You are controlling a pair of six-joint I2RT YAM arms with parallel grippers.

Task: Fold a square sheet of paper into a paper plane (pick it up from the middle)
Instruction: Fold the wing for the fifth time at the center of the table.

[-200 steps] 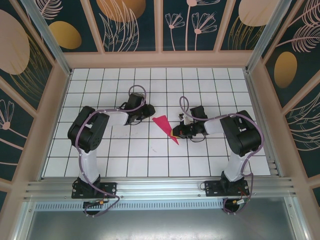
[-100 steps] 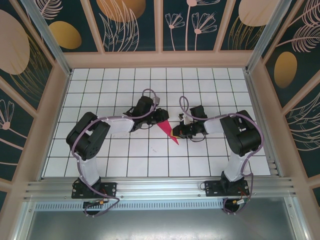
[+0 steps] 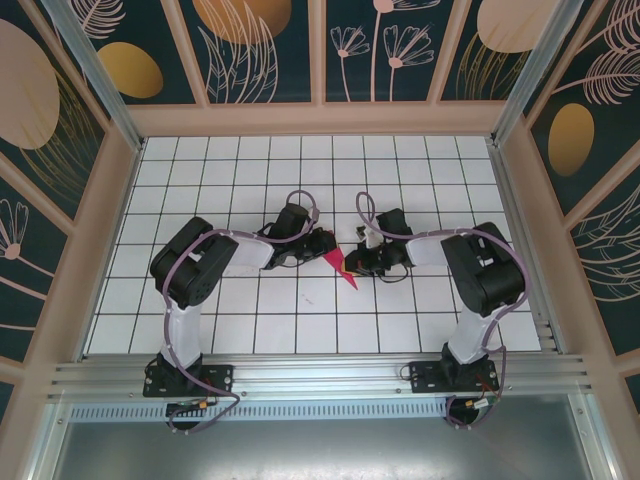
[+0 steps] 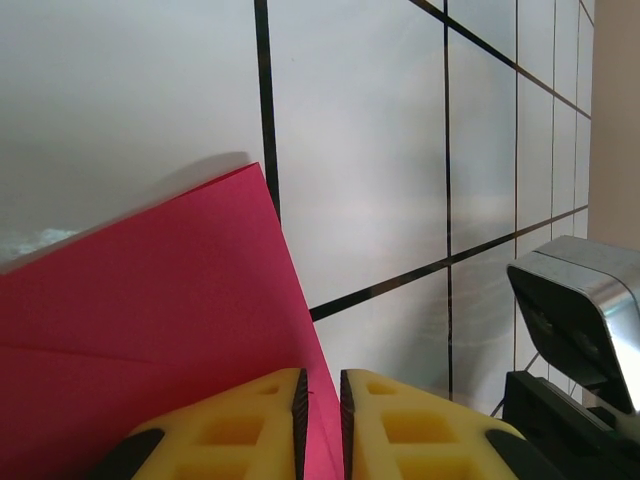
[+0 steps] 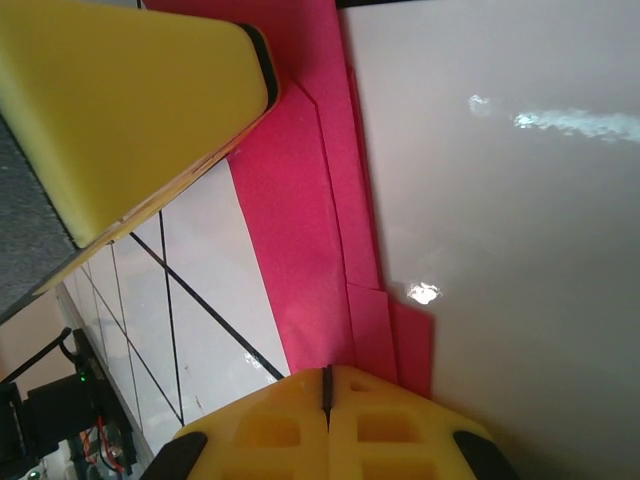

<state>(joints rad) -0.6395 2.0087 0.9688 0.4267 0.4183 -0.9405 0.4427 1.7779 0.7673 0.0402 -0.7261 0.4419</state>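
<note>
From where I stand, the nearest bit of the paper plane (image 3: 341, 270) is its sharp tip, aimed at the lower right of the overhead view, toward the arms' bases. Its long axis runs back up and left on the white gridded counter (image 3: 300, 310), just about mid-frame between the two arms. The right gripper (image 3: 354, 262) is at its right edge with the jaws pressed together. In the right wrist view the layered red edge runs straight into the fingertips (image 5: 290, 420), so I take it to be pinching the paper. A little farther back, the left gripper (image 3: 322, 247) is over the wider rear part, jaws narrowed to a slit with red showing through. I can't tell whether it grips the sheet or only stands over it. This looks to me like taking hold for another fold. To do it well, the right should hold as a steady anchor while the left catches only the top flap, then carries it low along the long axis so the crease stays straight and nothing tears.
</note>
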